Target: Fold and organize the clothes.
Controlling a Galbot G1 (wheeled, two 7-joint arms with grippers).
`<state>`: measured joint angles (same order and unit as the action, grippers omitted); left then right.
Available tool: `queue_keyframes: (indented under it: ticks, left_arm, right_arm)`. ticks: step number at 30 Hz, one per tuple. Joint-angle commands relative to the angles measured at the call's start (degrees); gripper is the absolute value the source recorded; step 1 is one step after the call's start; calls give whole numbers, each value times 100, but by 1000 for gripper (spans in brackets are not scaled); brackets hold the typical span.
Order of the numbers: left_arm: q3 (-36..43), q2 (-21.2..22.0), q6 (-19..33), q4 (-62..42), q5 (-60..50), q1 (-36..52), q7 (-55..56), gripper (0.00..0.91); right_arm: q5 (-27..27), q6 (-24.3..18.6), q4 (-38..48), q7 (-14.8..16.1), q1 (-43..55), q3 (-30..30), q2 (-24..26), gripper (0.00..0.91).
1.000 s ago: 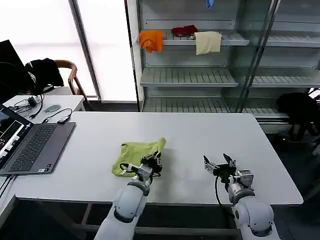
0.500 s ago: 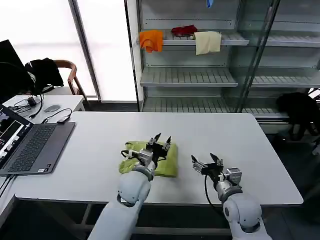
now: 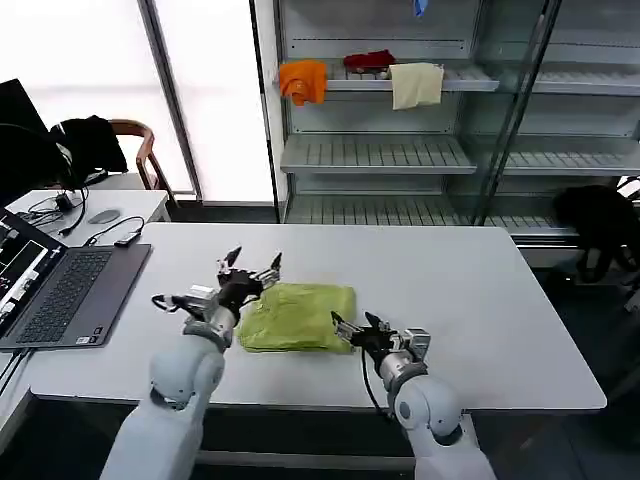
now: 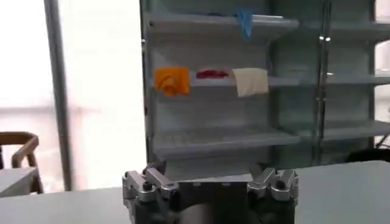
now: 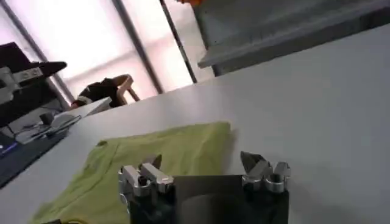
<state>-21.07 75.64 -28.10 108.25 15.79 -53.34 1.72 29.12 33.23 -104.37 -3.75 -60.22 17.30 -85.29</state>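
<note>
- since the earlier frames the left gripper [image 3: 251, 266] has swung off the cloth toward the laptop side and now hovers above bare table, while the right gripper [image 3: 352, 328] has come in from the right to the shirt's near right corner
- laptop [image 3: 62, 290] sits at the far left of the head view, its screen cut off by the picture's edge; cables and a mouse lie on the side table behind it
- left gripper's fingers stand spread apart and hold nothing; in the left wrist view the two finger bases [image 4: 148, 183] show, and the tips point up above them
- lime yellow-green t-shirt [image 3: 298, 314] lies folded into a rough rectangle on the white table [image 3: 480, 290], near the front edge, between the two grippers; its print is hidden, and the neck and sleeves cannot be made out in the head view
- right gripper is moving at the shirt's near right corner with its fingers spread; whether a tip touches the cloth is hard to tell
- in the right wrist view the t-shirt [image 5: 152, 164] spreads flat just beyond the open fingers [image 5: 253, 163], its lower part hidden behind the gripper body
- on the shelf behind hang an orange cloth [image 3: 303, 80], a red cloth [image 3: 368, 61] and a cream cloth [image 3: 416, 84]
</note>
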Motion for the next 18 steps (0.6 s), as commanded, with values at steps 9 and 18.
queue_keyframes:
  ticks: [9, 18]
  left_arm:
    - [-738, -348, -167, 507, 375, -706, -55, 907]
    - [-758, -300, -165, 479, 325, -828, -41, 907]
  right_arm:
    - [560, 7, 317, -1053, 166, -319, -113, 0]
    - [468, 3, 224, -1068, 76, -181, -107, 0]
